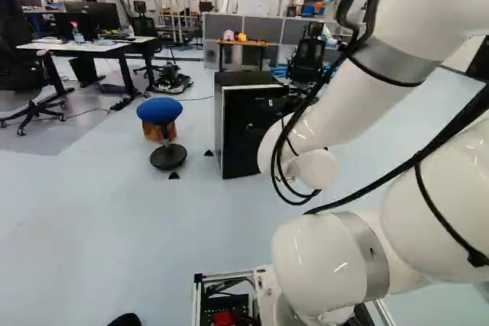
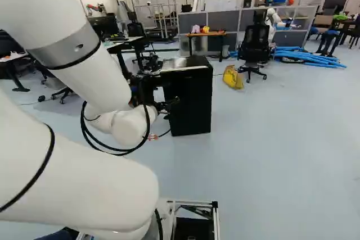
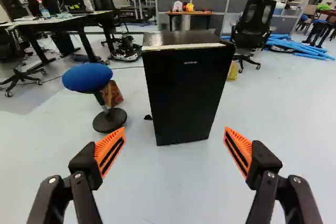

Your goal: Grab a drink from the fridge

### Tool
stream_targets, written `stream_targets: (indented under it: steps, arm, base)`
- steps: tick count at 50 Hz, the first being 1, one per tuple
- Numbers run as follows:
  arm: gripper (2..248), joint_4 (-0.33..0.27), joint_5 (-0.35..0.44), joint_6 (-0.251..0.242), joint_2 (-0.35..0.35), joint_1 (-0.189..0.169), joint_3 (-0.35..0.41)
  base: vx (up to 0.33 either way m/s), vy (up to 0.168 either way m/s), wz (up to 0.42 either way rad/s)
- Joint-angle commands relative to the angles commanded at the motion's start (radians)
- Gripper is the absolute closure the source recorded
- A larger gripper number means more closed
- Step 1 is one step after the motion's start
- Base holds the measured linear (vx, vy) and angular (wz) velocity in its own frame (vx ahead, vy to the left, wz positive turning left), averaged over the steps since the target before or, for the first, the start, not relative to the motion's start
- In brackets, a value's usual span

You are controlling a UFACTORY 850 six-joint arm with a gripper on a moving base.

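The black, box-shaped fridge with a pale strip along its top front edge (image 3: pixel 184 87) stands upright on the pale, glossy floor (image 2: pixel 270 139), its door closed (so whatever is inside stays hidden). It sits near the middle of both base views, partly behind the arm in the left one.

The black gripper with orange pads (image 2: pixel 172 106) has its two fingers spread wide apart, nothing between them; in the wrist view the fridge is straight ahead of it. The white, smooth-shelled arm (image 1: pixel 336 104) fills the right side of the left base view and the left side of the right base view.

Beside the fridge, left of it in the left base view, is a stool with a round blue seat and black foot (image 1: pixel 160 111), a brown block (image 1: pixel 153 132) just behind it. A yellow bag (image 2: pixel 233 77) lies behind the fridge to the upper right in the right base view, near a black office chair with a high back (image 2: pixel 256 46). Farther back are grey partition panels (image 2: pixel 225 21), and (a bright touch) a heap of long blue tubes (image 2: pixel 309 57) at upper right.
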State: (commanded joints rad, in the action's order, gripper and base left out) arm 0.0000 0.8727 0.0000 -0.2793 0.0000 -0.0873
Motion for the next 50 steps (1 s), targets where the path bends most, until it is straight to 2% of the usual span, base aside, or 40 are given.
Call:
stream_targets:
  steps: [31,50]
  arm:
    - [3,0.000,0.000,0.000,0.000,0.000,0.000]
    - [3,0.000,0.000,0.000,0.000,0.000,0.000]
  base:
    - [0.113,-0.037,0.205]
    - [0.118,-0.070,0.035]
